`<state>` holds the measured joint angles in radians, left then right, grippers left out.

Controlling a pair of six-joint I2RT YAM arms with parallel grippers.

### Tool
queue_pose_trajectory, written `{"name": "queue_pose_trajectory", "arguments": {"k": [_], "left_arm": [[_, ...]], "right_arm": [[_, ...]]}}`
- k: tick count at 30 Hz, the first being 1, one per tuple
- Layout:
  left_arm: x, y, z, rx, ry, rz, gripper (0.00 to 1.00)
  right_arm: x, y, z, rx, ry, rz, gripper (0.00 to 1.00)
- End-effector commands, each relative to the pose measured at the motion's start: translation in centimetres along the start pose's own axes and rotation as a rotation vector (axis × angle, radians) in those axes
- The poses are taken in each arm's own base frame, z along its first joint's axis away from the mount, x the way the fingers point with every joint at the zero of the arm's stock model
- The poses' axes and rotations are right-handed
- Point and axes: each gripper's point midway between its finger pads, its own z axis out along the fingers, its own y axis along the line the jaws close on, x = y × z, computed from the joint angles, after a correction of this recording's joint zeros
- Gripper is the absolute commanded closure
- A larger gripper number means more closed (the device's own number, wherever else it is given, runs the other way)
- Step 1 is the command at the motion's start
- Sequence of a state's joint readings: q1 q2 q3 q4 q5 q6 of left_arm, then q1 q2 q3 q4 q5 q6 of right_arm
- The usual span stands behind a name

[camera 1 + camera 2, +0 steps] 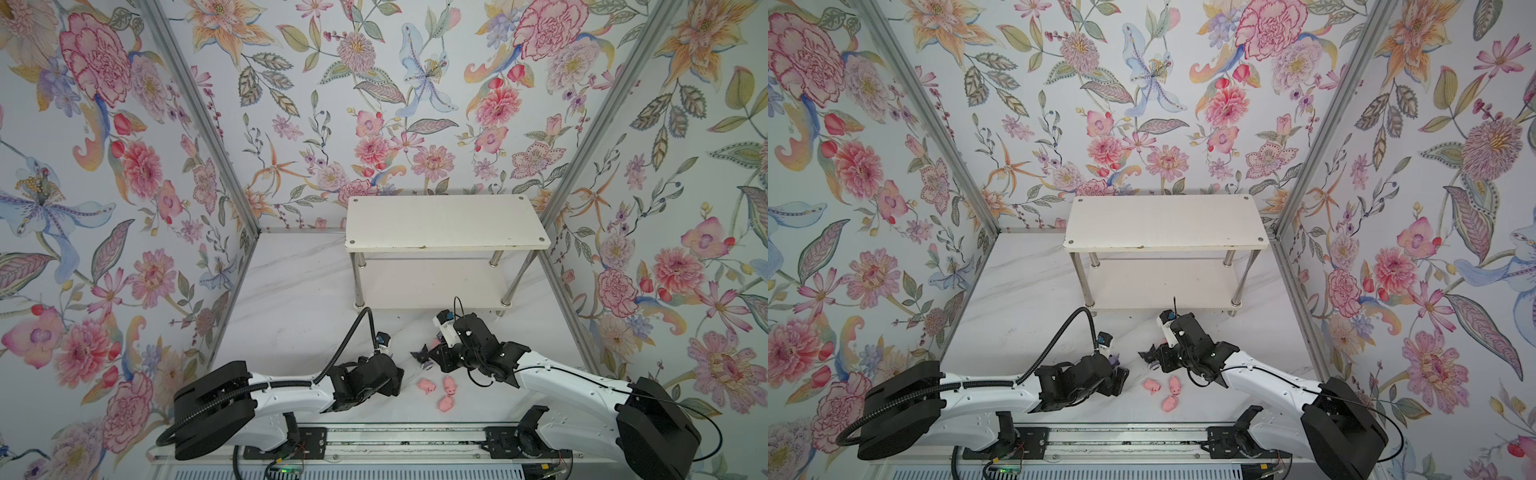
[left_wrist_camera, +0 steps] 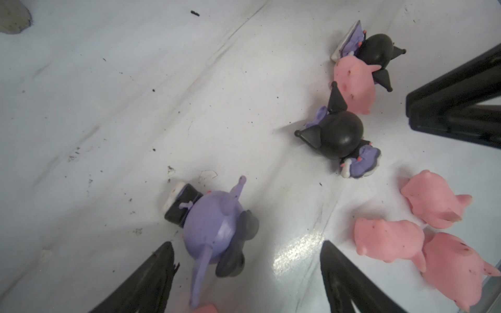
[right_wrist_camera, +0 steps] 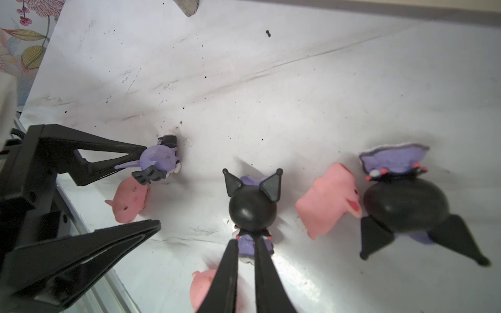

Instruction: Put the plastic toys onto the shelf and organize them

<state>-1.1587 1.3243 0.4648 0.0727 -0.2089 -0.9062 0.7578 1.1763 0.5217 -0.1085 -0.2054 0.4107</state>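
Note:
The white two-tier shelf (image 1: 444,224) (image 1: 1163,222) stands at the back with nothing on its boards. The plastic toys lie on the marble table in front of it. My right gripper (image 3: 247,244) is nearly shut and empty near a black-eared figurine (image 3: 252,208), which lies on the table. A second black-eared figurine (image 3: 404,200) lies beside a pink pig (image 3: 330,197). My left gripper (image 2: 246,244) is open around a purple-headed figurine (image 2: 214,225), with another pig (image 3: 130,200) also between its fingers. Three pigs (image 1: 427,386) (image 1: 450,385) (image 1: 446,403) lie close together near the front.
Floral walls close in the table on three sides. A metal rail (image 1: 374,440) with both arm bases runs along the front edge. The shelf's chrome legs (image 1: 359,282) stand just behind the right gripper. Dark specks dot the table.

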Motion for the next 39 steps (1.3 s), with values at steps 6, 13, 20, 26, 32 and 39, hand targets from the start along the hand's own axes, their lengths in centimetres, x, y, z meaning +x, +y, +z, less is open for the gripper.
{"name": "queue_pose_trajectory", "arguments": {"k": [6,13,20,26,32,39], "left_arm": [[-0.6,1.2,-0.1,0.02,-0.057,-0.051,0.2],[-1.8,2.1,0.3,0.075,-0.098,-0.101,0.19],[-1.4,1.1,1.7,0.115,-0.063,-0.093,0.18],[-1.7,0.5,2.3,0.142,-0.068,-0.093,0.17],[-2.9,0.5,3.5,0.16,-0.089,-0.099,0.17],[-3.7,0.4,3.8,0.142,-0.078,-0.063,0.15]], "right_arm": [[-0.4,2.2,0.4,-0.064,0.022,-0.062,0.84],[0.1,3.6,1.8,-0.068,0.07,-0.107,0.84],[0.2,3.5,1.8,-0.059,0.066,-0.105,0.84],[0.5,3.2,2.0,-0.052,0.074,-0.097,0.84],[0.6,3.1,2.0,-0.047,0.076,-0.094,0.84],[0.7,2.5,1.5,-0.033,0.058,-0.087,0.83]]}}
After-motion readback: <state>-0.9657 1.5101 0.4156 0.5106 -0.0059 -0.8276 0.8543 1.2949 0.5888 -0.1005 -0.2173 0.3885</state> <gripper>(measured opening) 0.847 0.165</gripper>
